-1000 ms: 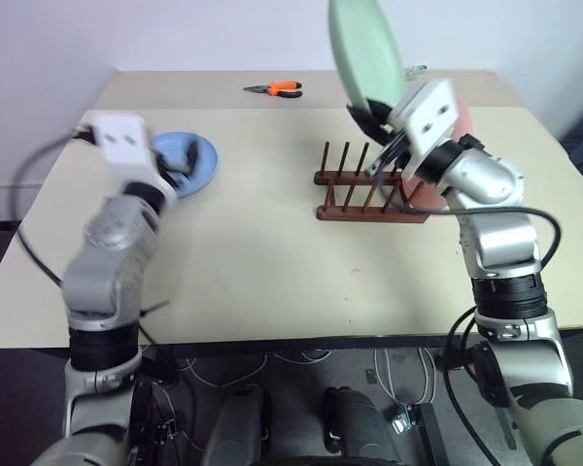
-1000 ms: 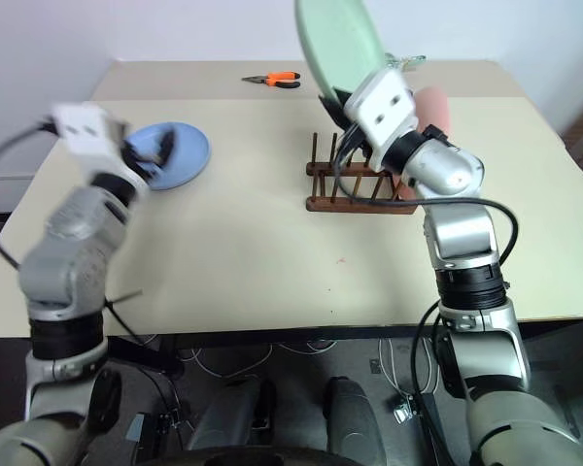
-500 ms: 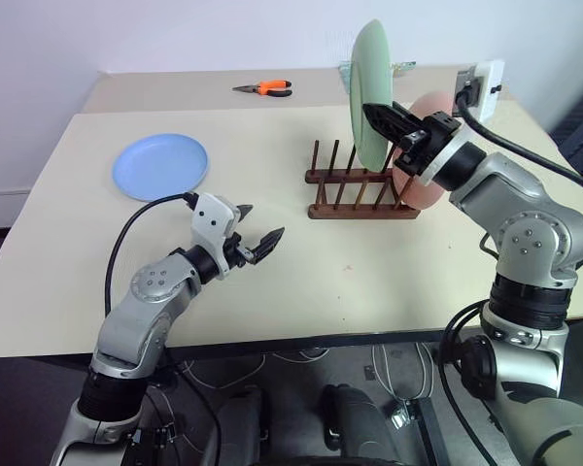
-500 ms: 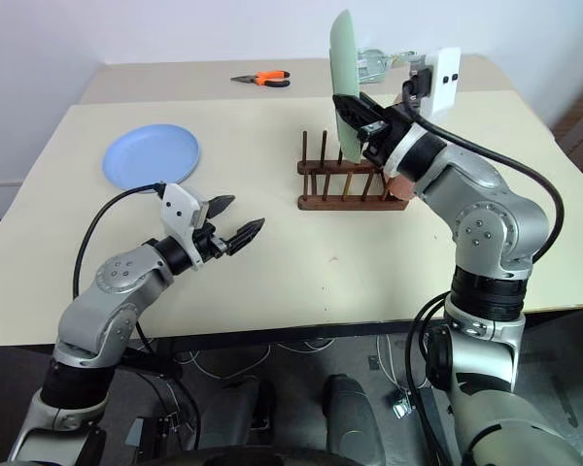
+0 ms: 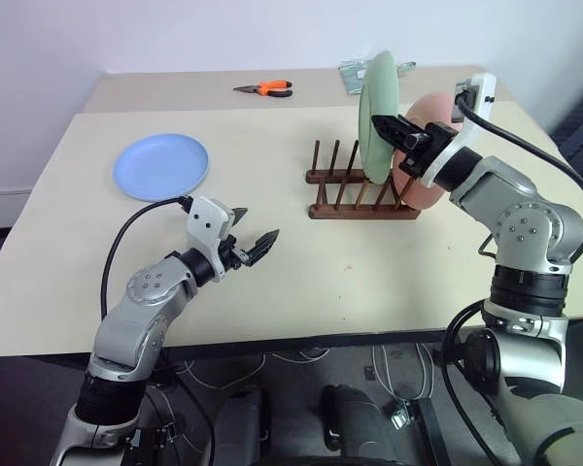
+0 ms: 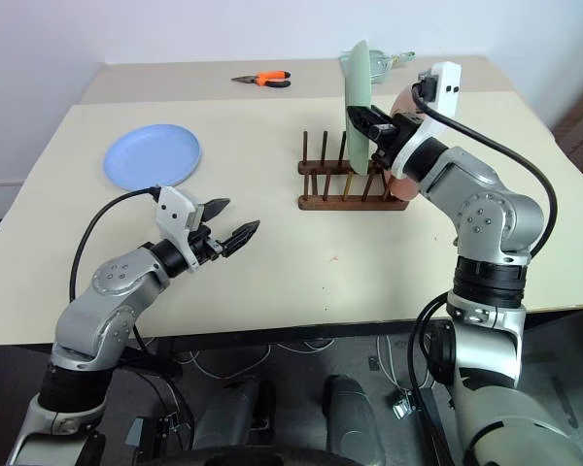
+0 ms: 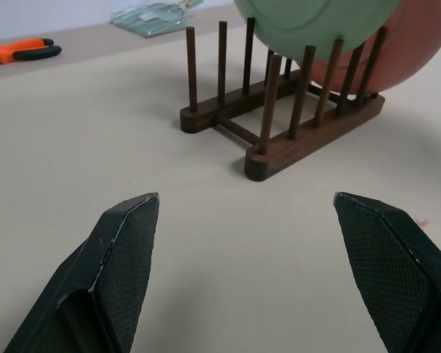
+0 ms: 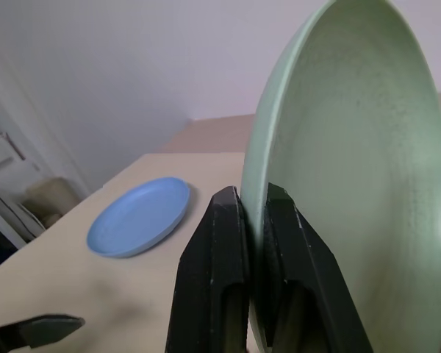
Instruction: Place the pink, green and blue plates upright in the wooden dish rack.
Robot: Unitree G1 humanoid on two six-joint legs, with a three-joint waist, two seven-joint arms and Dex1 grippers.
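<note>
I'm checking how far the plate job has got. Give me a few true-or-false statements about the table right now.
1. The right gripper is shut on the green plate. True.
2. The blue plate stands in the wooden dish rack. False: it lies flat on the table, apart from the rack.
3. The pink plate is upright at the rack. True.
4. The left gripper holds the orange pliers. False: its fingers are open and empty.

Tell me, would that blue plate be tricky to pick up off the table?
Probably somewhat. The blue plate lies flat on the table with a low rim, so a pincer would likely struggle to get under its edge. It looks stiff and smooth, perhaps slippery. Pushed, it should slide rather than roll or tip.
</note>
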